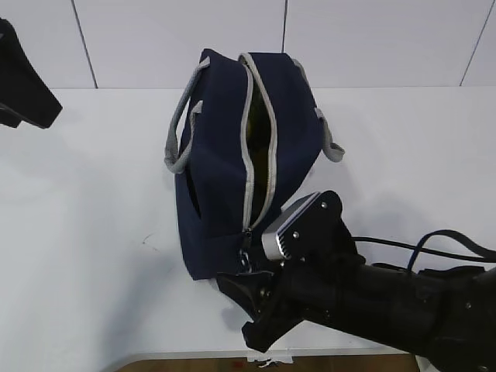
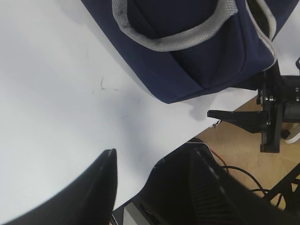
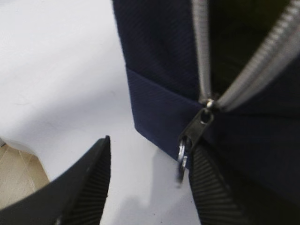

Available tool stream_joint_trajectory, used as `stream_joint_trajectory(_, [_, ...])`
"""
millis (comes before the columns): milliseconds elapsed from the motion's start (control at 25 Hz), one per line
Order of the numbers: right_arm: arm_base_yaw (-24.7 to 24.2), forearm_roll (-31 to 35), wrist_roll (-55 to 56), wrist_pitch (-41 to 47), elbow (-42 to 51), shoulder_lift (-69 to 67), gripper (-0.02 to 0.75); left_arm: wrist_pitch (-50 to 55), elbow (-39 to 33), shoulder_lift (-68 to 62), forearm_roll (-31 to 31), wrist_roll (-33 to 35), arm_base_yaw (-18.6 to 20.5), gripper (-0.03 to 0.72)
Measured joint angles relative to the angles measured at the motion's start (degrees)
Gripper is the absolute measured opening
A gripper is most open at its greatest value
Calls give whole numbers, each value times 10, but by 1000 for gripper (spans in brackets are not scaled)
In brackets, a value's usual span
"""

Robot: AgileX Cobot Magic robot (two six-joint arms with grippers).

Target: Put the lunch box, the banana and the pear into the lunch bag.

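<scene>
The navy lunch bag (image 1: 232, 155) lies on the white table with its grey zipper (image 1: 249, 147) undone. Something yellow-green (image 1: 260, 132) shows in the gap, but I cannot tell what it is. The lunch box, banana and pear are hidden from view. My right gripper (image 3: 150, 150) is open at the bag's near end. The metal ring pull (image 3: 183, 157) hangs just beside its right finger (image 3: 213, 187), and nothing is gripped. In the exterior view the right gripper (image 1: 244, 310) sits below the pull (image 1: 246, 252). My left gripper (image 2: 153, 152) is open and empty, over the table's left side and apart from the bag (image 2: 187, 51).
The grey webbing handles (image 1: 180, 132) stick out on both sides of the bag. The left arm (image 1: 23, 85) is a dark shape at the far left. The table's front edge (image 2: 187, 143) runs close to the right gripper, with wooden floor and cables (image 2: 234, 168) below.
</scene>
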State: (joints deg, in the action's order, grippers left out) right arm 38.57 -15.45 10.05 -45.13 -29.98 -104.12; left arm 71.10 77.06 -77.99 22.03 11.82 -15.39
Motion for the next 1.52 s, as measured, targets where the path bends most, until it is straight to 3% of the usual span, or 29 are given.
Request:
stream_joint_trajectory(400, [0,17,13,10,0,0,410,0,0,0,0,0,0,379])
stream_joint_trajectory(720, [0,21,15,13,0,0,202,0,0,0,0,0,0,349])
stream_joint_trajectory(1520, [0,51,26,32,0,0,46,0,0,0,0,0,0,340])
